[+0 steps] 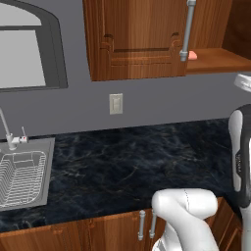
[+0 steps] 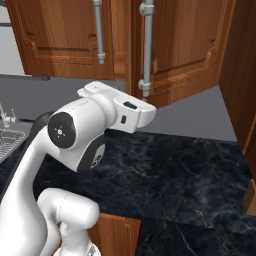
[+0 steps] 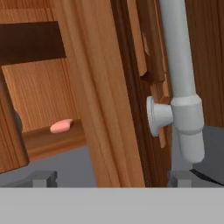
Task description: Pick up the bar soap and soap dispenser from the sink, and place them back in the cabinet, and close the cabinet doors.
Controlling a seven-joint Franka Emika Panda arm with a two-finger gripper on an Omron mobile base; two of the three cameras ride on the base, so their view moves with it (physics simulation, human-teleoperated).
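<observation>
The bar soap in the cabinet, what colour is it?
Salmon-pink bar soap, clearest in the hand view.

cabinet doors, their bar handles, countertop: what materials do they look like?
Cabinet doors: reddish-brown wood, visible grain, raised panels, satin finish. Bar handles: smooth grey-silver, probably brushed metal, though the flat render leaves it open. Countertop: dark polished stone, likely marble or granite, judging by its pale veining.
</observation>
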